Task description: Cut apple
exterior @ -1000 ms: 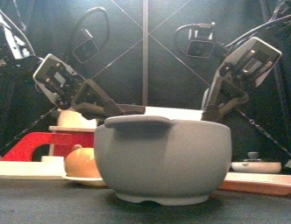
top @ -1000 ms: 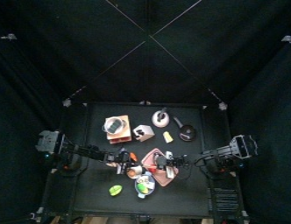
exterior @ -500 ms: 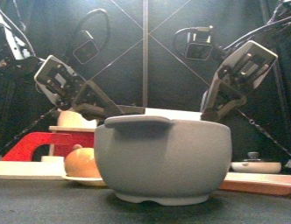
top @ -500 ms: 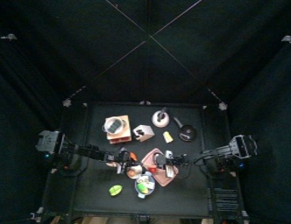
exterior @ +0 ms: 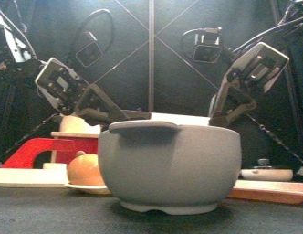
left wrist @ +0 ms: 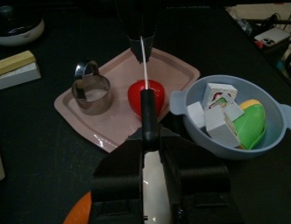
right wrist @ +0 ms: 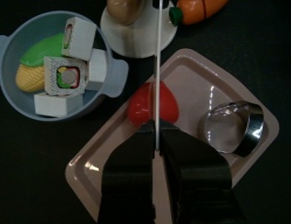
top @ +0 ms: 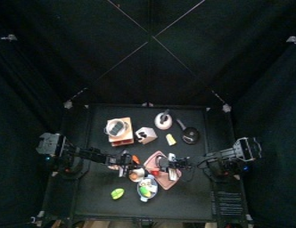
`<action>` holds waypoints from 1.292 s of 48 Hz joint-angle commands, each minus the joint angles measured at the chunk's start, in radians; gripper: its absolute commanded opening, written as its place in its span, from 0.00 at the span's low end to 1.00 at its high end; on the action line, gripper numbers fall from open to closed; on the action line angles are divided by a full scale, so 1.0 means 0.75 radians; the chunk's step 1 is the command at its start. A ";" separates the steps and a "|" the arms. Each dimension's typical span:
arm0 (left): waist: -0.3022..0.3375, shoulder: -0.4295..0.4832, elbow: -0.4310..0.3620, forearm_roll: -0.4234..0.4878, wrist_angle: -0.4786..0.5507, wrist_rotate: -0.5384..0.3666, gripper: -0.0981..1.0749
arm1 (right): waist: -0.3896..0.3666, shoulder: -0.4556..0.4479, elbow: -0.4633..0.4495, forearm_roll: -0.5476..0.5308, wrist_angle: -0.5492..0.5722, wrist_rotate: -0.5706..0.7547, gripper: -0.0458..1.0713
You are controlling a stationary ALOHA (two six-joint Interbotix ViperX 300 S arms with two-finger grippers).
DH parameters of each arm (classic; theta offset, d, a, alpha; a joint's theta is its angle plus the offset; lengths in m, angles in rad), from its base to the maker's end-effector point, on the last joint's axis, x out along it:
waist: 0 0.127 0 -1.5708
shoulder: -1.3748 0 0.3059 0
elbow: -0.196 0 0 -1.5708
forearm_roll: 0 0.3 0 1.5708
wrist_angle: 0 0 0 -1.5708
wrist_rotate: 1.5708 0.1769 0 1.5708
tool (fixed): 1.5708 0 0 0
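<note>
my right gripper (right wrist: 154,140) is clamped on a knife (right wrist: 152,79), blade over the red apple (right wrist: 152,102) on the pink tray (right wrist: 113,157). left gripper (left wrist: 145,144) pinches the knife's handle; blue bowl (right wrist: 19,48) beside the tray.

The apple (left wrist: 145,94) is sitting on the tray (left wrist: 107,136), with a metal cup (left wrist: 92,87) lying beside it on the same tray. Just beside the tray, a bowl (left wrist: 274,147) is holding blocks (left wrist: 217,108). Both are resting on the bench (left wrist: 43,144).
</note>
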 commanded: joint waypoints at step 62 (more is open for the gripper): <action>0.004 -0.002 -0.008 -0.004 0.022 -0.002 0.45 | 0.031 -0.004 0.004 0.008 0.006 -0.002 0.34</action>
